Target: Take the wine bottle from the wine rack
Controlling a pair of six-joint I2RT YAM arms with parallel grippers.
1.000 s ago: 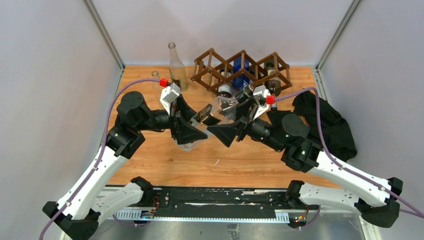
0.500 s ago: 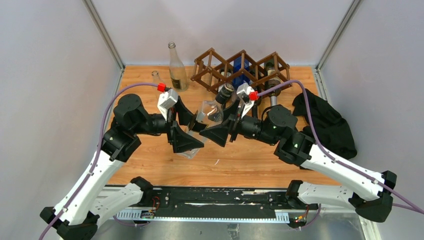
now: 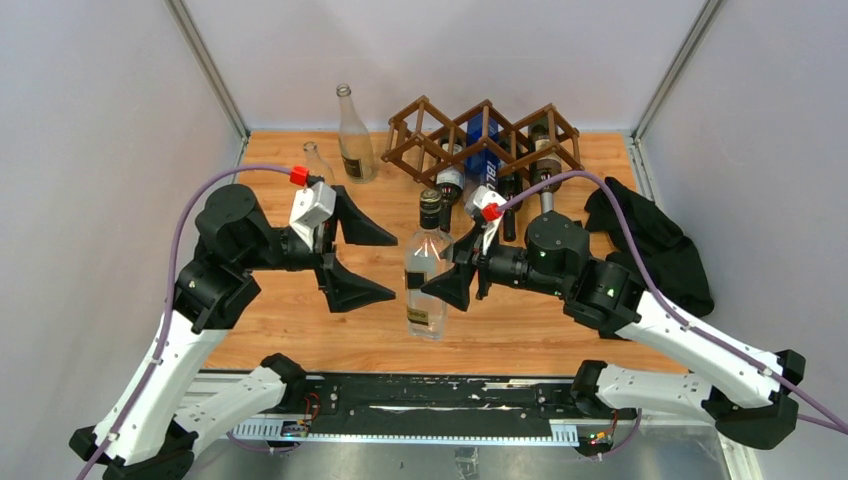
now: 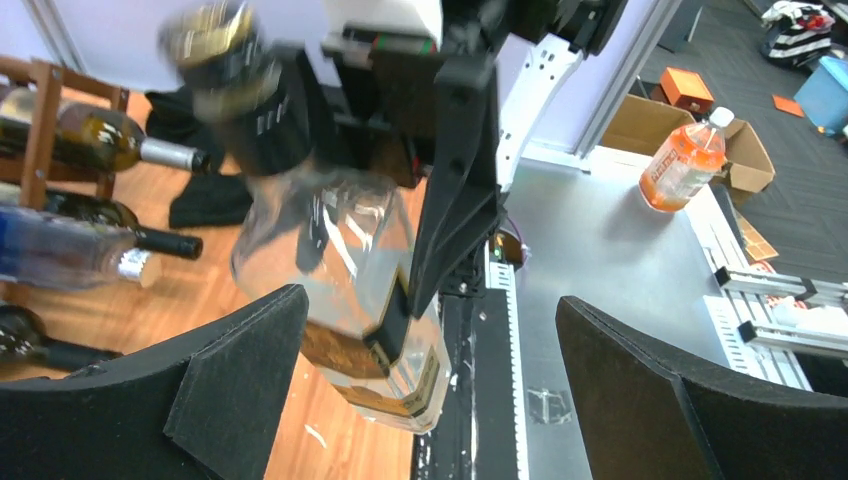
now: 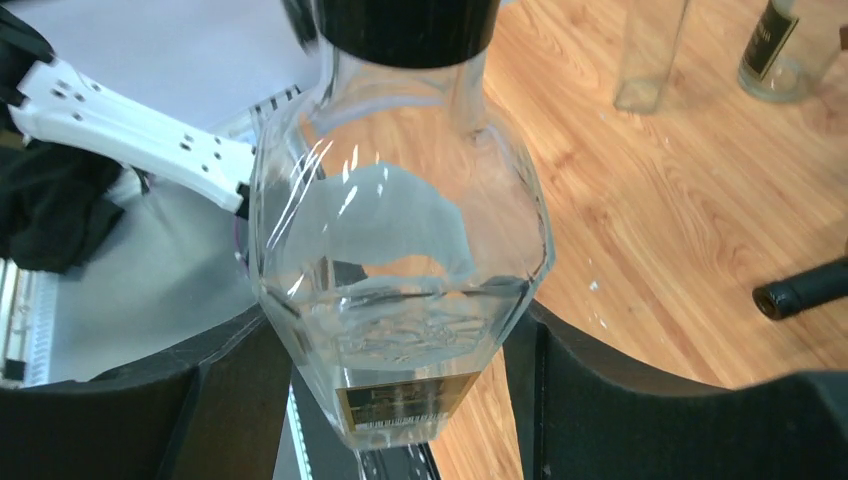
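"Glass wine bottle [image 3: 425, 270], did it change hands?"
"Yes. The left gripper [image 3: 390, 267] has let go, fingers spread wide at its 9 o'clock. The right gripper [image 3: 438, 272] now clamps it upright."
"And the wine rack [image 3: 500, 135]?"
"At the bottle's 12 o'clock, well apart. Removal looks done."

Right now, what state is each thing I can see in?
clear bottle, upright, capped, off the rack, clamped by the right gripper.
right gripper, shut on the clear bottle.
left gripper, open wide, touching nothing.
wine rack, holding several bottles lying in its cells.
tall bottle, standing uncapped by the rack.
black cloth, crumpled.
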